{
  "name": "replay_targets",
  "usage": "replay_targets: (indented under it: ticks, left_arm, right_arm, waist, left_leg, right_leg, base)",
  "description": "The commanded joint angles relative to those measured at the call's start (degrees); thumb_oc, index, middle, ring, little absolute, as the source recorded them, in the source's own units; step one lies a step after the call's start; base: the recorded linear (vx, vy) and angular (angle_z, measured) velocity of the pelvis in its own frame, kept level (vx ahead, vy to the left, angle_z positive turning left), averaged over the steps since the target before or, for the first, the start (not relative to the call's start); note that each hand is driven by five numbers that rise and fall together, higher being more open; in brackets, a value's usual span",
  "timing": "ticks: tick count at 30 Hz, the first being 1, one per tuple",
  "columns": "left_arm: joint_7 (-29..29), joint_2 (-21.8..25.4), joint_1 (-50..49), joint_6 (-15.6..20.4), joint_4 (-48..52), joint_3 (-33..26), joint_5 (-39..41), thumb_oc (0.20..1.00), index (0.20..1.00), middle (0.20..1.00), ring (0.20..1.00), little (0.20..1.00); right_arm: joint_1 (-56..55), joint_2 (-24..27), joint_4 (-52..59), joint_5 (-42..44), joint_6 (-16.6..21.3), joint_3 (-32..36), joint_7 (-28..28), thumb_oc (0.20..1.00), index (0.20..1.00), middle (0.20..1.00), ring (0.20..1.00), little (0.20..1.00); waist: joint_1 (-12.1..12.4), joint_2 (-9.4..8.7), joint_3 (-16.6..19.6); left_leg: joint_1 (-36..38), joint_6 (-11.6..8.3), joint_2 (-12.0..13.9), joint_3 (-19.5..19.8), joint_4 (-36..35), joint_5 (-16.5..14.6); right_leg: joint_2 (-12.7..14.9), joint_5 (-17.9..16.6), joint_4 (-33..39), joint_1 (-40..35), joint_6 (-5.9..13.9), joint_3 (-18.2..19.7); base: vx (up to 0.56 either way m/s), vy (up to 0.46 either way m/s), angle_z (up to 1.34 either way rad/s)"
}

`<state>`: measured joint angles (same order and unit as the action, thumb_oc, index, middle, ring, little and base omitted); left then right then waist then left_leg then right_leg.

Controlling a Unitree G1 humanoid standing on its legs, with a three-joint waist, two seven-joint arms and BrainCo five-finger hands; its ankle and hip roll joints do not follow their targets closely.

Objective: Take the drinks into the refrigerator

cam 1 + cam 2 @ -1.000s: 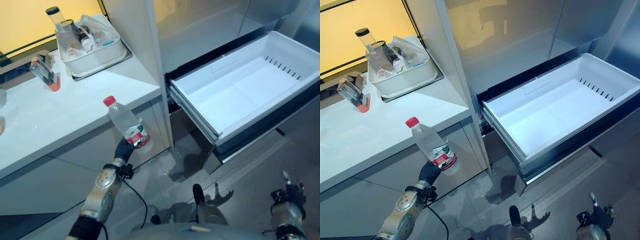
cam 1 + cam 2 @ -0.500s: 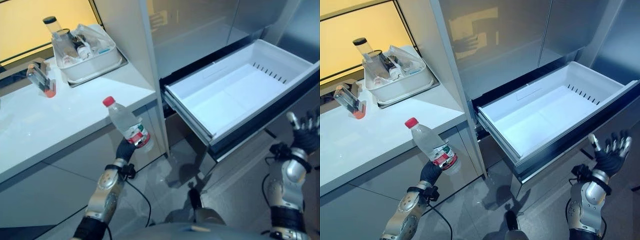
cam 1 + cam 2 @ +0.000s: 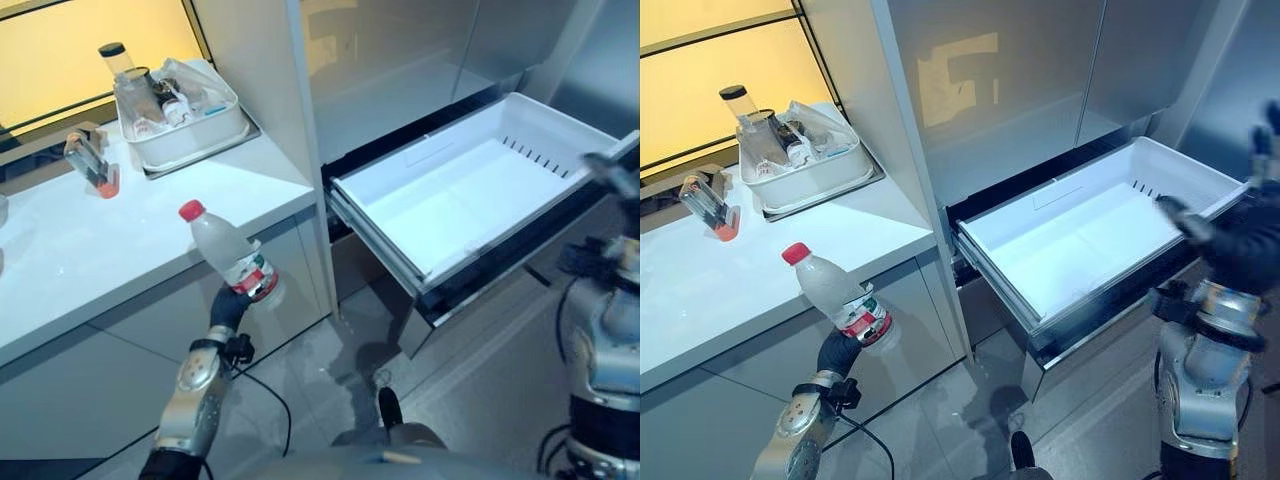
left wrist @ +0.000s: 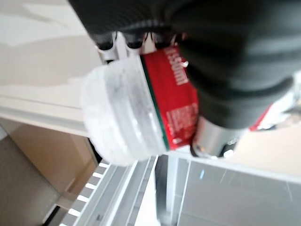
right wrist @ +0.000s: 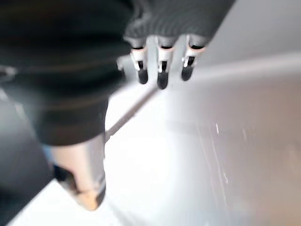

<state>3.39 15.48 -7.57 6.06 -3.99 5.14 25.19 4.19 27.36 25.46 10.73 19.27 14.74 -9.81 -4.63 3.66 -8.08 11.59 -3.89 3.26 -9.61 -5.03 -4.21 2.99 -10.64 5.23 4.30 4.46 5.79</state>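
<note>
a clear bottle (image 3: 228,256) with a red cap and a red label is gripped near its base by the left hand (image 3: 229,305), whose fingers are curled round it, as is seen in the left wrist view, where the bottle's ribbed bottom end juts past the dark cover. the bottle is held tilted, cap up and leaning toward the counter (image 3: 90,230), in front of the counter's edge and the grey cabinet fronts below it. to its right, past a white upright panel, a white drawer (image 3: 470,190) of the fridge is pulled out and seen open from above, its inside bare, with a row of slots in its far wall. the right hand (image 3: 1240,245) is raised at the drawer's front right corner, its fingers (image 5: 162,66) spread and straight, nothing held. at the back of the counter a white tray (image 3: 185,120) is stood, with a dark-lidded jar (image 3: 118,68) and other small items in it. a small glass thing (image 3: 92,165) with an orange base is placed left of the tray, apart from it.
</note>
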Motion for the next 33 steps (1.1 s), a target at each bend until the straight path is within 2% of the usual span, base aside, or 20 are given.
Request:
replay_targets:
  ticks: [1, 6, 10, 14, 17, 26, 33]
  left_arm:
    - [3.7, 5.5, 5.9, 6.3, 8.2, -0.8, -1.5, 0.2, 0.2, 0.2, 0.2, 0.2]
    - [5.8, 4.6, 8.2, 4.9, 5.2, 6.4, 0.4, 0.2, 0.2, 0.2, 0.2, 0.2]
    - [6.0, 4.0, 11.1, 4.2, 3.8, 11.5, 1.3, 0.2, 0.2, 0.2, 0.2, 0.2]
    - [5.1, 3.6, 15.3, 4.4, 2.0, 15.5, 1.0, 0.2, 0.2, 0.2, 0.2, 0.2]
    - [4.2, 3.8, 18.2, 4.5, 2.1, 16.6, 0.6, 0.2, 0.2, 0.2, 0.2, 0.2]
    - [0.1, 2.4, 26.1, 5.4, -1.7, 19.1, -4.3, 0.2, 0.2, 0.2, 0.2, 0.2]
    - [-1.9, 1.8, 29.7, 5.2, -4.2, 19.8, -6.5, 0.2, 0.2, 0.2, 0.2, 0.2]
  right_arm:
    - [1.4, 5.6, -2.6, 4.9, -4.0, -4.6, 9.5, 1.0, 1.0, 1.0, 1.0, 1.0]
    - [12.2, 14.8, -10.7, 8.7, -8.5, -18.2, 16.5, 1.0, 1.0, 1.0, 1.0, 1.0]
    - [24.3, 16.2, -18.1, 10.4, -10.6, -30.4, 18.2, 1.0, 1.0, 1.0, 1.0, 1.0]
    - [34.0, 13.3, -27.2, 10.3, -11.5, -38.3, 17.4, 1.0, 1.0, 1.0, 1.0, 1.0]
    - [38.5, 10.5, -32.6, 9.8, -12.1, -41.2, 16.9, 1.0, 1.0, 1.0, 1.0, 1.0]
    - [46.0, 1.9, -42.4, 7.2, -14.2, -45.5, 16.1, 1.0, 1.0, 1.0, 1.0, 1.0]
    - [50.5, -0.5, -47.6, 9.9, -15.8, -48.7, 17.8, 1.0, 1.0, 1.0, 1.0, 1.0]
  waist:
    - [2.1, -2.87, 3.1]
    - [3.8, -3.45, 3.4]
    - [4.6, -3.57, 3.4]
    - [5.5, -3.62, 3.5]
    - [5.9, -3.58, 3.5]
    - [6.6, -3.35, 4.0]
    - [7.0, -3.41, 4.3]
  left_leg:
    - [-3.3, 3.25, -2.4, 2.2, 1.6, 0.2]
    - [-2.8, 3.1, -2.3, 2.8, 1.7, -0.3]
    - [-2.8, 2.93, -2.2, 3.1, 1.6, -0.1]
    - [-2.9, 2.79, -2.2, 3.5, 1.4, 0.2]
    - [-3.1, 2.71, -2.2, 3.8, 1.2, 0.5]
    - [-3.3, 2.71, -2.3, 4.8, 0.9, 0.8]
    - [-3.6, 2.5, -2.5, 5.5, 0.7, 1.2]
  right_leg:
    - [-0.5, 8.2, -5.4, -5.3, 0.53, -2.0]
    - [-0.4, 8.7, -5.3, -6.3, 0.68, -2.7]
    - [-0.3, 8.6, -5.0, -6.7, 0.71, -3.3]
    - [-0.1, 8.5, -4.7, -7.0, 0.8, -3.7]
    - [0.0, 8.4, -4.4, -7.0, 0.83, -4.1]
    - [0.4, 8.3, -4.2, -7.7, 0.81, -5.2]
    - [0.5, 8.2, -3.7, -8.0, 0.76, -6.1]
  base:
    - [-0.02, -0.041, 0.0]
    - [0.01, -0.016, 0.04]
    - [-0.01, -0.017, 0.05]
    - [-0.01, -0.006, 0.08]
    - [0.0, -0.002, 0.1]
    - [0.0, -0.004, 0.05]
    - [0.0, -0.001, 0.05]
